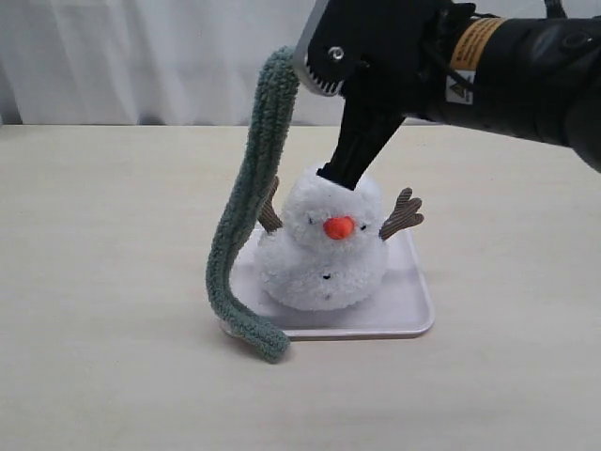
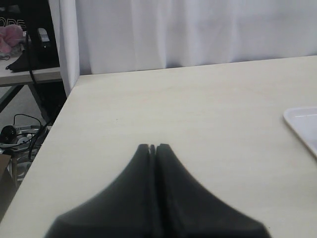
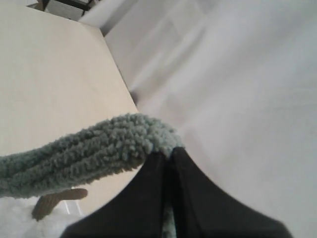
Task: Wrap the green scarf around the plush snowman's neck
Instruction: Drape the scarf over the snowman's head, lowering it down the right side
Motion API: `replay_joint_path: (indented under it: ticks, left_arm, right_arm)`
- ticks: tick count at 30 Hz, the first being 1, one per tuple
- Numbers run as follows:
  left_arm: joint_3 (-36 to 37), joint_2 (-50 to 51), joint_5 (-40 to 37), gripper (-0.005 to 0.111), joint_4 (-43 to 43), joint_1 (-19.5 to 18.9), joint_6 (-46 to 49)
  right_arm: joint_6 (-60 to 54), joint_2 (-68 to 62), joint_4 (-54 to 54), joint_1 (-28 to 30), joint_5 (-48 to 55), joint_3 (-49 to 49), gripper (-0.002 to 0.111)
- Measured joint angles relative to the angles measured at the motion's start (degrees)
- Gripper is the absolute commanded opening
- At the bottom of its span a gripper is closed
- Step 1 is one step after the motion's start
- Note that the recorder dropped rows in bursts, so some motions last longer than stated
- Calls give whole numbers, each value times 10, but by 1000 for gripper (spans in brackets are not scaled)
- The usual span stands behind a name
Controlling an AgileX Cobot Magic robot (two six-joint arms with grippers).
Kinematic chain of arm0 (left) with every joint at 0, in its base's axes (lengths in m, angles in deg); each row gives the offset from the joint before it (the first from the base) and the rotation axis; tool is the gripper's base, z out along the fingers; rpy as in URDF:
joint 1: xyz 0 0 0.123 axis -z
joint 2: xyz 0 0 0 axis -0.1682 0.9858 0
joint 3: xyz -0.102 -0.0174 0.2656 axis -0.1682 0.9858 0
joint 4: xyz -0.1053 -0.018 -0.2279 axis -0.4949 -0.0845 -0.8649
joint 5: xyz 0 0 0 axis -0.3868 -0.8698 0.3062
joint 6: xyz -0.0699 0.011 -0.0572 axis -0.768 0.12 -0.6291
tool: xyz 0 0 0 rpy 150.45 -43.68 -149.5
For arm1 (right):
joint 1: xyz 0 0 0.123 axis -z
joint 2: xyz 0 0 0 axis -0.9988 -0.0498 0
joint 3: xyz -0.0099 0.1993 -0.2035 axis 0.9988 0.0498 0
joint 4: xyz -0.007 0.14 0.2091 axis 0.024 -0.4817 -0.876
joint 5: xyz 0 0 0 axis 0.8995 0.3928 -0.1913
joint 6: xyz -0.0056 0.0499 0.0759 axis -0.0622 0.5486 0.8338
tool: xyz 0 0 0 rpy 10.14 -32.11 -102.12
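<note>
Right claw [image 3: 167, 154]: pinched shut on green scarf [image 1: 246, 193] end
Green scarf: hangs beside plush snowman [image 1: 324, 249], tail on counter [image 1: 113, 282]
Left claw [image 2: 152, 148]: closed, empty

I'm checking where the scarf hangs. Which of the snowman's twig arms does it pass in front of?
The twig arm on the exterior view's left side: the green scarf overlaps its outer end, while the other twig arm stands fully clear.
</note>
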Motion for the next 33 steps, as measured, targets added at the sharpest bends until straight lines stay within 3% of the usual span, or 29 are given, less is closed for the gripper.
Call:
replay_joint_path:
  ticks: [12, 24, 33]
  left_arm:
    - [0, 0, 0, 0, 0, 0, 0]
    - [0, 0, 0, 0, 0, 0, 0]
    - [0, 0, 0, 0, 0, 0, 0]
  right_arm:
    - [5, -36, -154, 126, -77, 0, 4]
    - [11, -138, -213, 133, -154, 0, 4]
    - [30, -175, -263, 133, -103, -5, 4]
